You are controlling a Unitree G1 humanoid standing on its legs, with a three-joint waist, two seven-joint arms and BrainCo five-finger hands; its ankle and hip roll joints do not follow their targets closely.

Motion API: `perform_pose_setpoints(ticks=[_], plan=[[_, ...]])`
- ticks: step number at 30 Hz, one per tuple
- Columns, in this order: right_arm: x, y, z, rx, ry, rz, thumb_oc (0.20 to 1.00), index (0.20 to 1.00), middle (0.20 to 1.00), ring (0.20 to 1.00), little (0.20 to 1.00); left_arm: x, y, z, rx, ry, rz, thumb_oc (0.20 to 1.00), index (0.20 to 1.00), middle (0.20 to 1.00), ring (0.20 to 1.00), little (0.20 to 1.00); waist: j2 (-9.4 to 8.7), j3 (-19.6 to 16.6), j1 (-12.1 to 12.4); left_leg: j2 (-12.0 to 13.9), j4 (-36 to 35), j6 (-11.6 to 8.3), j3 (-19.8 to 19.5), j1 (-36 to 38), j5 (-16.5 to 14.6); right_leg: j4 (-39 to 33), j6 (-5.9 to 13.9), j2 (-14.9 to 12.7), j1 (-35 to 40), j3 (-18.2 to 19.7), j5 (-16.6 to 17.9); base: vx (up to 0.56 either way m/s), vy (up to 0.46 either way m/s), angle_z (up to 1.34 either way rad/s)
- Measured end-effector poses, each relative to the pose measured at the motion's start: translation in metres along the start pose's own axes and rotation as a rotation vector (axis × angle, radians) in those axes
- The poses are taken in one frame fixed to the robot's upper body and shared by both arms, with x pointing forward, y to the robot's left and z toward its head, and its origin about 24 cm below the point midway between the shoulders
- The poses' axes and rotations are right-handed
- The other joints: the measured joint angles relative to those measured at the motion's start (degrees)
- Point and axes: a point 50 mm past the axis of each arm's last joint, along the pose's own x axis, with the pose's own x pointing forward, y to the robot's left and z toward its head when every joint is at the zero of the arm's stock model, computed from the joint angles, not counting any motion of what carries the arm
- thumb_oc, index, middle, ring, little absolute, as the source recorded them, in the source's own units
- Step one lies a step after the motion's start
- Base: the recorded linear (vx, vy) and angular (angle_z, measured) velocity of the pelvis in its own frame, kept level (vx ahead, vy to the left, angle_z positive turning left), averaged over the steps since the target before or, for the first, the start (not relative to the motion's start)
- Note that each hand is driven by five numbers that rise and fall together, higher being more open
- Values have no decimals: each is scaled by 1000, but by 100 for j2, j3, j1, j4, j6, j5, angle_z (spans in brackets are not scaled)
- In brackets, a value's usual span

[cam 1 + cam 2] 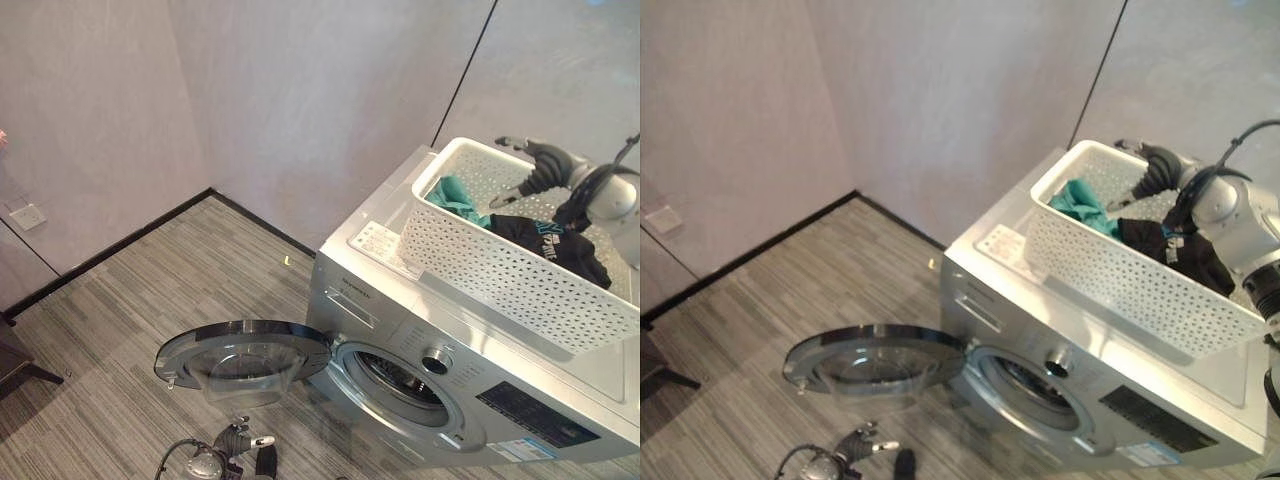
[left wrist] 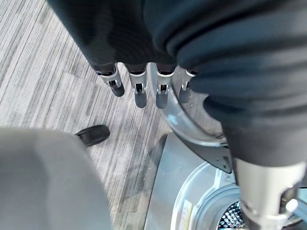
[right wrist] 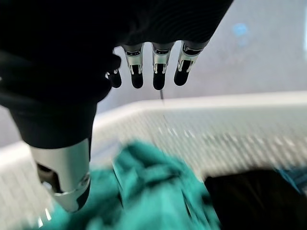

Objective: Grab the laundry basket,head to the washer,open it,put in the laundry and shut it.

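A silver washer (image 1: 470, 380) stood on the striped grey floor (image 1: 150, 300) near the corner of two pale walls (image 1: 300, 90), its round glass door (image 1: 243, 362) swung fully open and standing upright to the left of the dark drum opening (image 1: 400, 385). A white perforated plastic laundry basket (image 1: 500, 265) sat on the washer's top, toward its right back corner, holding a crumpled teal cloth (image 1: 458, 198) and a black garment (image 1: 555, 245). The right robot hand (image 3: 153, 72) hovered over the teal cloth inside the basket, fingers straight and released, grasping nothing. The left robot hand (image 2: 144, 86) hung low by the open door, fingers also straight and empty. A wall socket (image 1: 27, 216) showed on the left wall. The washer's right side was cut off.
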Motion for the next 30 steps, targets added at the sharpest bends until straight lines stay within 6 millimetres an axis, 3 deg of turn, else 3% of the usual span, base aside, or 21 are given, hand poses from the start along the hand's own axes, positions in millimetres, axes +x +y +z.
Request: perform_pose_setpoints(ticks=[12,20,30], plan=[[-1,22,-4,-18,-1,113,1000,1000,1000,1000,1000,-1,2,-1,-43,-3,5,1000,1000,1000,1000,1000,-48,39,33,4,1,-3,-37,-65,9,17,1,14,-55,-28,-3,29,-22,1],[0,27,-22,-59,89,142,1000,1000,1000,1000,1000,-2,8,0,-150,-20,33,1000,1000,1000,1000,1000,-148,97,207,15,24,-33,-206,-293,69,-17,-14,59,-207,-188,4,36,-27,10],[1,-2,-49,-85,268,62,1000,1000,1000,1000,1000,-6,21,-4,-228,-30,87,1000,1000,1000,1000,1000,-181,216,521,11,25,-78,-408,-472,141,-20,-30,100,-304,-382,-9,31,-29,10]])
